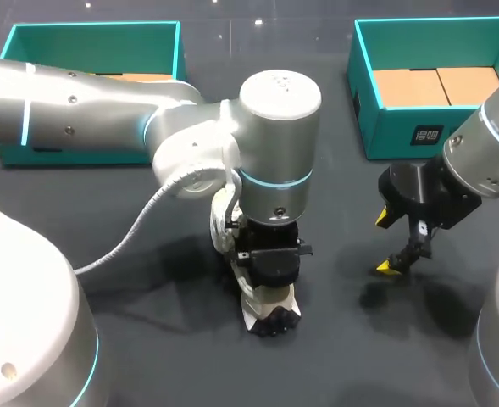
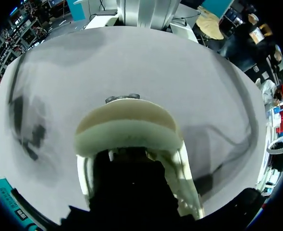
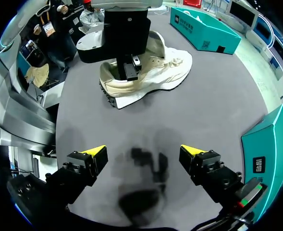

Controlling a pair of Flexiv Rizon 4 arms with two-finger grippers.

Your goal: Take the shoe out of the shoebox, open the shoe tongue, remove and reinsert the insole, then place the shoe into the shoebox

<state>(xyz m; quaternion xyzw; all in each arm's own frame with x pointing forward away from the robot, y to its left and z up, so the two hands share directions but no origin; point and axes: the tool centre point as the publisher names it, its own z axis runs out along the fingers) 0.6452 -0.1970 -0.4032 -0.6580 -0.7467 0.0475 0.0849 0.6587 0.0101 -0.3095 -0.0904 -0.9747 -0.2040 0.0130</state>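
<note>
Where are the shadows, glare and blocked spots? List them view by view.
Head view: the left arm hides most of the shoe; bright spots glint on the table. Left wrist view: the shoe fills the foreground. Right wrist view: the right tool casts a blotchy shadow on the table beneath.

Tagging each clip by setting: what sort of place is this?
Probably a robot workcell for shoe-handling trials, not a home or shop: left arm and right arm over a dark grey table, a cream shoe on it, a teal left shoebox and right shoebox along its far edge.
</note>
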